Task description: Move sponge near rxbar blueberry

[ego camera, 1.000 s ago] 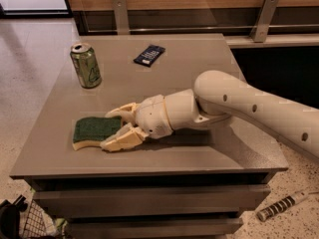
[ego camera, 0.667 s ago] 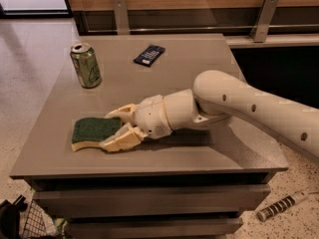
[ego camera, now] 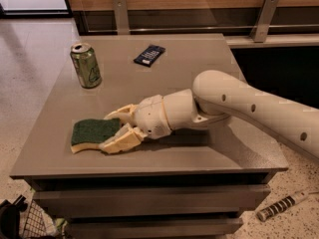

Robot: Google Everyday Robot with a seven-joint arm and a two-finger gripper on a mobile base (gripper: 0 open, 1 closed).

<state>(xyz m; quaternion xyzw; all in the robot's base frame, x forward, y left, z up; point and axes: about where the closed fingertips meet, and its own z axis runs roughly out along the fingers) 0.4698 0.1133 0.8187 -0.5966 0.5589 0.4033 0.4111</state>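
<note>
The sponge (ego camera: 92, 132), dark green on top with pale yellow foam below, lies flat near the table's front left. My gripper (ego camera: 115, 130) is at the sponge's right end, its two cream fingers closed, one behind the sponge's corner and one in front, touching or nearly touching it. The rxbar blueberry (ego camera: 149, 55), a dark navy bar, lies at the back middle of the table, far from the sponge.
A green soda can (ego camera: 85, 65) stands at the back left of the grey table (ego camera: 199, 156). My white arm reaches in from the right. A wooden wall with metal brackets runs behind the table. A tool lies on the floor at the lower right (ego camera: 281, 205).
The gripper has stayed at the sponge's right end. The sponge has shifted slightly left; the can and bar have not moved.
</note>
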